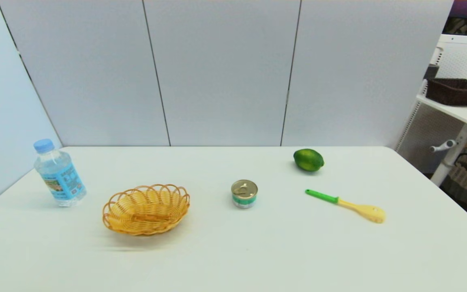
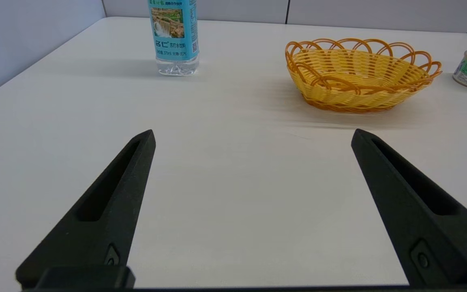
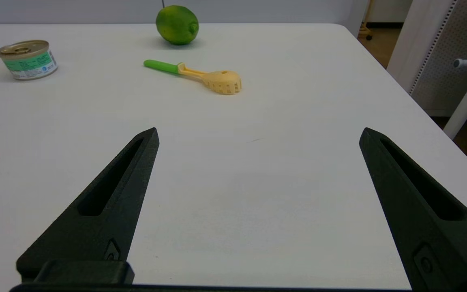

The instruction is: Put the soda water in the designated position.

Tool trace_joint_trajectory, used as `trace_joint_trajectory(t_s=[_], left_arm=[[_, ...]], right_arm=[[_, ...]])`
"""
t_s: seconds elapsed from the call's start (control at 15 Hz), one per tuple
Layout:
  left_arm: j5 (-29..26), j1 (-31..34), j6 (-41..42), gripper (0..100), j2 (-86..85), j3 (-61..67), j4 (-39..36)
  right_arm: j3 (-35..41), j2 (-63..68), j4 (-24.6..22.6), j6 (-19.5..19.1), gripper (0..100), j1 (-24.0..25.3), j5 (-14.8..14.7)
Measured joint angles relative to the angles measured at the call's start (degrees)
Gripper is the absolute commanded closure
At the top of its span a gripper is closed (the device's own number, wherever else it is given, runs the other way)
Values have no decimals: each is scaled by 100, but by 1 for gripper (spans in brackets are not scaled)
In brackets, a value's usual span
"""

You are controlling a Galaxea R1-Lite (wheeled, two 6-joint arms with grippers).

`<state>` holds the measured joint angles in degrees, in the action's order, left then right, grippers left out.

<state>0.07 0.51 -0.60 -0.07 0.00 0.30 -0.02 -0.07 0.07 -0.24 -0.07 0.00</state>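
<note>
Although neither arm shows in the head view, each wrist view shows its own pair of long black fingers spread wide over bare white table (image 1: 233,259), holding nothing: the left gripper (image 2: 253,136) faces the table's left side and the right gripper (image 3: 259,134) its right side. The small clear plastic soda water bottle with a light-blue cap and blue label (image 1: 58,173) stands upright near the table's left edge, left of the woven yellow-orange wicker basket (image 1: 146,209) and apart from it. The left wrist view cuts the bottle off above the label, so its cap shows only from the head, while its label print reads more closely there. That view also clips the short tin can with a gold lid and green label (image 1: 244,194) at the picture's edge; the head and right wrist views show it whole, standing between the basket and the green-handled pale yellow slotted spoon (image 1: 349,206). The round green lime (image 1: 308,159) lies beyond the spoon, toward the grey wall panels. Only the right wrist view reveals the slots in the spoon's head.
</note>
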Motion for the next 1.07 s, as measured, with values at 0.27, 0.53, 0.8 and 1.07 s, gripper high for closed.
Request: trace_joint_trajectory(t_s=[0.27,0.53,0.8,1.07], left_arm=[[2,0,0,0,0,0,0],[0,0,0,0,0,0,0],[0,0,-4,0,0,0,2],[0,0,2,0,0,0,2]], right_arm=[[0,0,2,2,0,-2,0],[-2,0,2,2,0,-2,-2],[-2,0,2,2,0,-2,0],[-2,0,2,4,0,-2,0]])
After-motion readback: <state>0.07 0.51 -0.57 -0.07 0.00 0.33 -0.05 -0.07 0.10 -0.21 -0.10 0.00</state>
